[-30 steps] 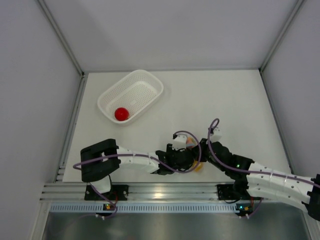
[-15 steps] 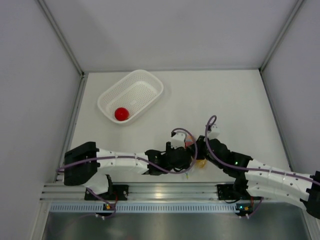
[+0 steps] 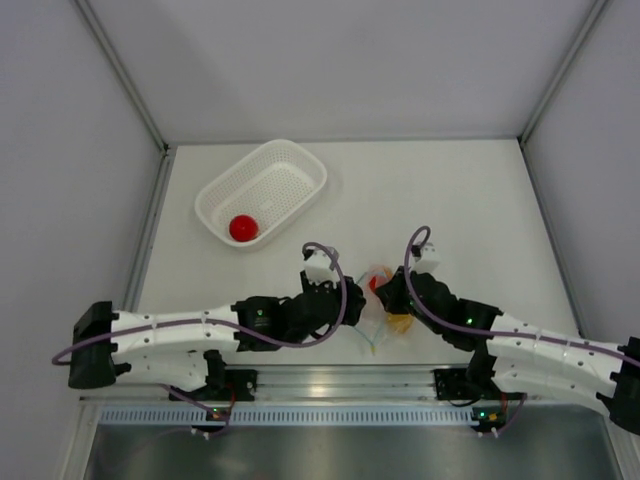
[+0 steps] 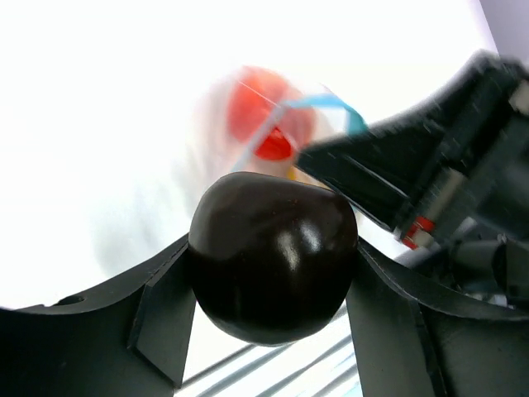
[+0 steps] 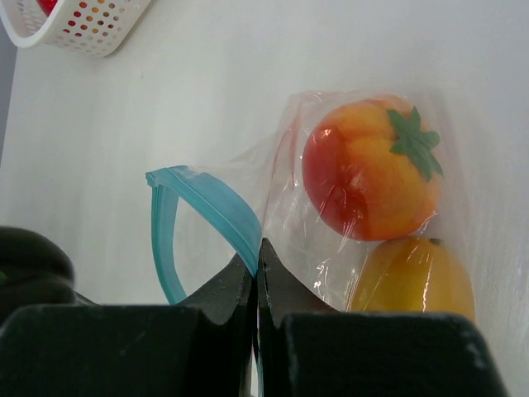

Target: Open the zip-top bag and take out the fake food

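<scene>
1. From above, the zip-top bag (image 3: 385, 318) is seen at 3 o'clock of the left gripper (image 3: 353, 305), with the right gripper (image 3: 384, 292) upon it. A red ball (image 3: 243, 228) lies in the basket (image 3: 300, 165).
2. At the left wrist, the dark piece (image 4: 273, 256) is clamped between widely parted jaws, and the bag is blurred at 12 o'clock.
3. At the right wrist, closed jaws are pinched on the bag beside its zip strip (image 5: 202, 198). The tomato (image 5: 372, 169) and the yellow-orange piece (image 5: 413, 277) are enclosed at 1 o'clock.

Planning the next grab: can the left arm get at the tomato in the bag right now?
Probably not yet: the left tool is clamped on the dark piece. The right tool pinches the bag, tomato inside.
</scene>
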